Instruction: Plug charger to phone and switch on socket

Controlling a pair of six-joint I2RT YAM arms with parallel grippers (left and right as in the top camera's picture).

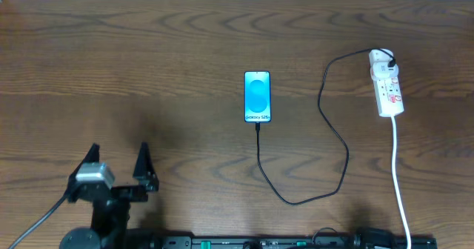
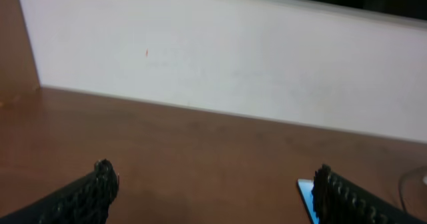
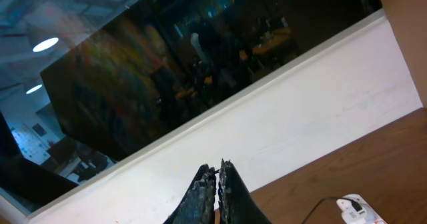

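The phone point(image 1: 257, 97) lies screen-up mid-bench point(image 1: 148, 56). The charger point(image 1: 346, 156) runs from its near edge in a loop to the socket point(image 1: 388, 86) at the right. The left pincer point(image 1: 118, 148) hangs wide apart and empty over the near-left corner. The right pincer point(image 3: 219, 167) is clenched on nothing, facing the wall point(image 3: 300, 131).
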